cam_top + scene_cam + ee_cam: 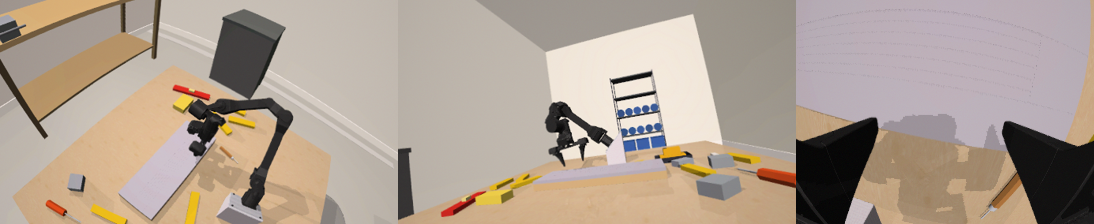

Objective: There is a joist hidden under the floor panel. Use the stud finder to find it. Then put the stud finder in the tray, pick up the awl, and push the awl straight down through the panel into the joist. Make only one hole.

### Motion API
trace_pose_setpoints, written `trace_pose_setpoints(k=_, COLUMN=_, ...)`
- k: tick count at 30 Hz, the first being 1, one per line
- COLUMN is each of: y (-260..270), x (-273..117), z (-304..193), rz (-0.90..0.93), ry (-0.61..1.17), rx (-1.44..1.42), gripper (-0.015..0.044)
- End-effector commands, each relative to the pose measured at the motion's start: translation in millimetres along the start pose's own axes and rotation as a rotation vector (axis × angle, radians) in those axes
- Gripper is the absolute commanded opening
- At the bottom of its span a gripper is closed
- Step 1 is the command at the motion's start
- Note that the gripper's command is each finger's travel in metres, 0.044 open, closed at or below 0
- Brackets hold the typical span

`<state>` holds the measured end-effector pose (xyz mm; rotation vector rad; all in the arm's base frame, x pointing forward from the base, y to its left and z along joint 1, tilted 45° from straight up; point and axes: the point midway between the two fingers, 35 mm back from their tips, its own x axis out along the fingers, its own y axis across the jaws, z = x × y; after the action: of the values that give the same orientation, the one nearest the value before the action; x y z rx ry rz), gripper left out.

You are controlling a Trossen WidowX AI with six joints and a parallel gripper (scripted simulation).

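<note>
With my pincer (200, 139) (572, 162) (941, 125) spread wide and empty, I hover above the panel's (167, 169) (603, 171) (946, 65) edge, near the orange-handled awl (228, 154) (1006, 194) lying on the tabletop (107, 130) (595, 201) (921, 195).

The place looks like a workshop: an orange-handled screwdriver (55, 207) (776, 177) lies near the wooden tabletop's corner, a red spirit level (191, 92) (463, 204) near another edge.
</note>
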<state>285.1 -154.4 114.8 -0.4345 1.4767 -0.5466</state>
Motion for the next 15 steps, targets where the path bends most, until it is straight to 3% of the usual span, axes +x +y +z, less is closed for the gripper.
trace_pose_setpoints(k=1, y=-51.9, x=0.7, z=-42.7, rz=-0.072, ry=0.053, rx=0.172, gripper=0.0440)
trace_pose_setpoints(k=6, y=-97.7, x=-6.0, z=-89.7, rz=-0.159, ry=0.101, rx=0.325, gripper=0.0440)
trace_pose_setpoints(k=15, y=-99.9, x=-6.5, z=-91.4, rz=-0.162, ry=0.102, rx=0.330, gripper=0.0440)
